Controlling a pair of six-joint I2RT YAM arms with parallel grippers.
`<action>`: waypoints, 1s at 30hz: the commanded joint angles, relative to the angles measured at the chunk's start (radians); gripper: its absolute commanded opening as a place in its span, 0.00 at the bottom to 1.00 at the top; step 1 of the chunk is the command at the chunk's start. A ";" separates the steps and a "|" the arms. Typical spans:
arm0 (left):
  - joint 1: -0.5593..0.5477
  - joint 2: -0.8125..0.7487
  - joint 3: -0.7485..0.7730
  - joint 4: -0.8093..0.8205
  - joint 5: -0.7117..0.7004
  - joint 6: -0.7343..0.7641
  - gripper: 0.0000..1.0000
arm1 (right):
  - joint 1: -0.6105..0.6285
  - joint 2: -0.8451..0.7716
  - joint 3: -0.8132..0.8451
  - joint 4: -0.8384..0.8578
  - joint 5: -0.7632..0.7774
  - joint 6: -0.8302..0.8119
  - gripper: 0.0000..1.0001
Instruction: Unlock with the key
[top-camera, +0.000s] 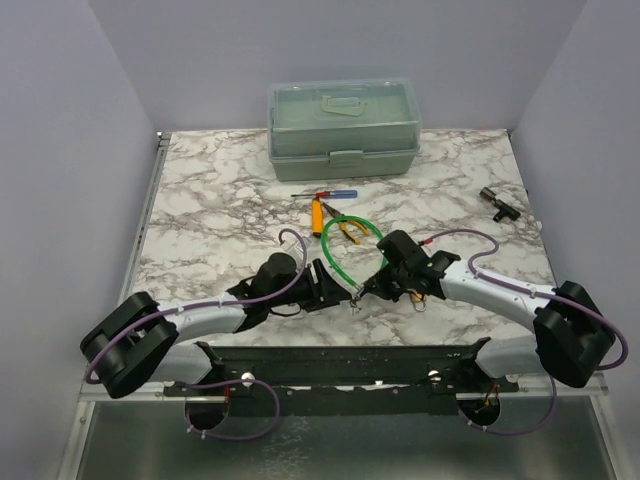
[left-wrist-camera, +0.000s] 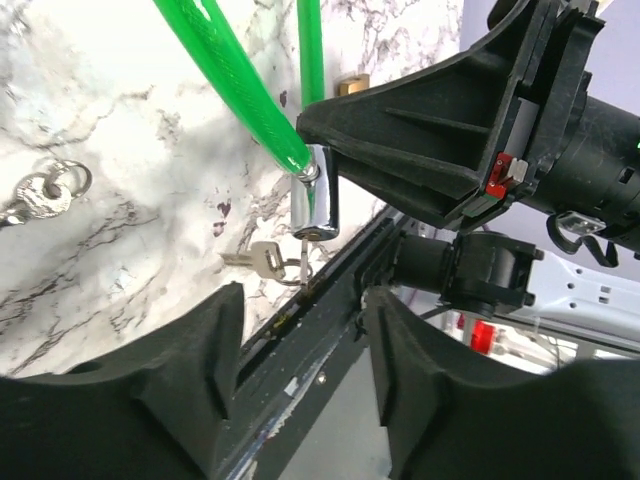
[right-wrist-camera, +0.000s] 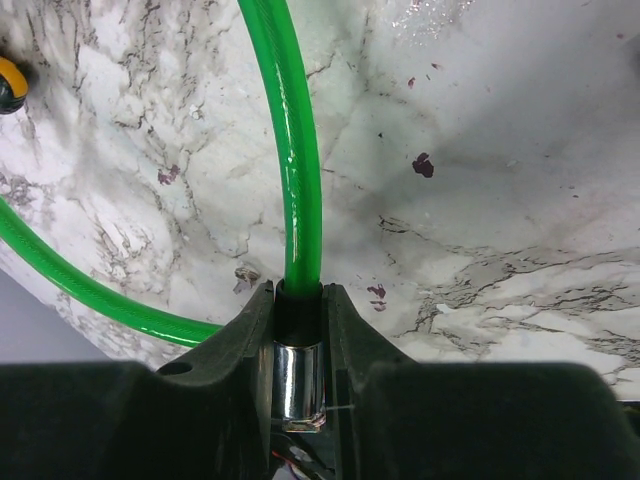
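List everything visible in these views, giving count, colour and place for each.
table: one, grey-veined white marble.
toolbox: one, pale green, back centre.
screwdriver: one, red-and-blue handle, before the toolbox.
orange-handled tool: one, beside the screwdriver.
cable lock: one, green with chrome barrel, table centre.
yellow-handled pliers: one, inside its loop.
key: one, silver, just under the barrel.
keys on a ring: one bunch, silver, lying apart.
small fitting: one, black, right side.
left gripper: one, black, open beside the barrel.
right gripper: one, black, shut on the barrel.
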 joint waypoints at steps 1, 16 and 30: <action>0.005 -0.104 0.051 -0.194 -0.102 0.104 0.61 | 0.006 -0.055 -0.002 -0.005 0.054 -0.069 0.00; 0.008 -0.136 0.151 -0.298 -0.110 0.271 0.60 | 0.006 -0.085 0.023 -0.020 0.076 -0.216 0.00; 0.007 -0.050 0.141 -0.231 -0.179 0.187 0.59 | 0.006 -0.138 0.056 -0.054 0.065 -0.308 0.00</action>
